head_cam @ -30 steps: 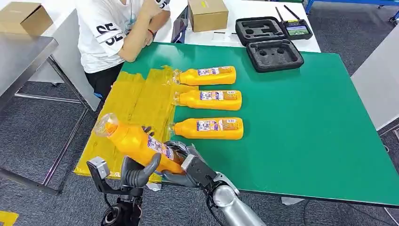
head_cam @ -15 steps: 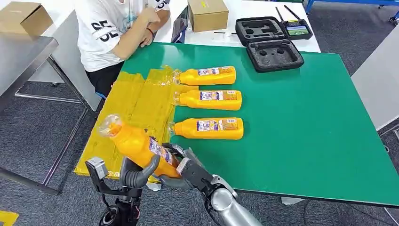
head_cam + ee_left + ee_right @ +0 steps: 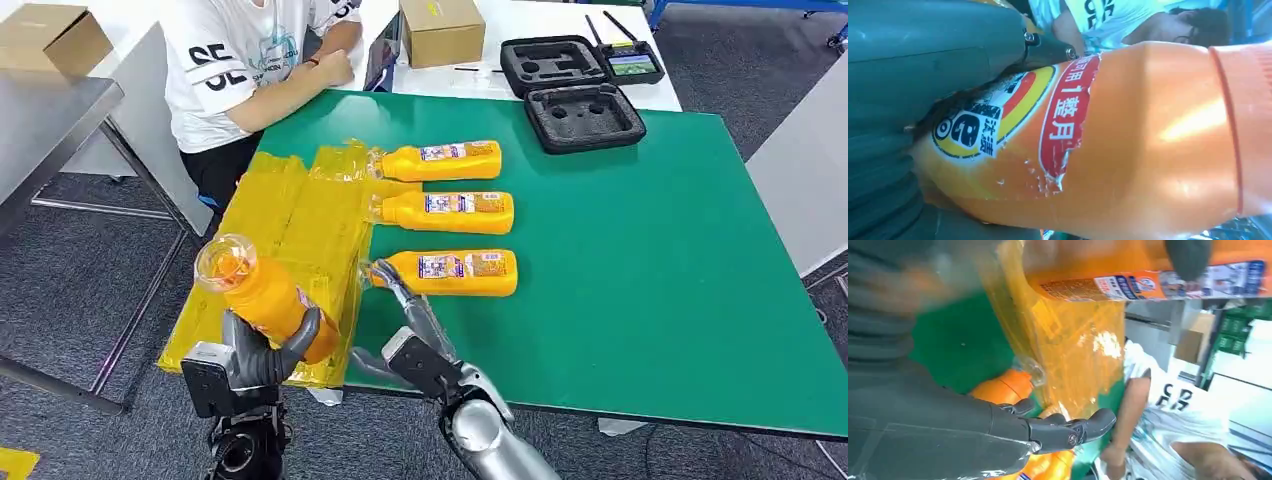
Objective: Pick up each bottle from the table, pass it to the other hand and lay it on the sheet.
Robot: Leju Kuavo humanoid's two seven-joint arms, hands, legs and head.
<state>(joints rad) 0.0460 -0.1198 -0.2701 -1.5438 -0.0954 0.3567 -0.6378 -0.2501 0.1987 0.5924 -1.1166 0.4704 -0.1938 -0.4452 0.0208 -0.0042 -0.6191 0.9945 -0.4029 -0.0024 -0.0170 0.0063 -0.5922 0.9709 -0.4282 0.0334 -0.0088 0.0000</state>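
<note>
Orange bottle, clear-capped, held tilted above the near edge of the crinkled yellow sheet. Three like bottles lie on their sides in a row on the green counter, caps toward the sheet.

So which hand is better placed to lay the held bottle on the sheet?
Left: the left hand grips the orange plastic bottle above the yellow plastic sheet; the right hand is open and empty.
</note>
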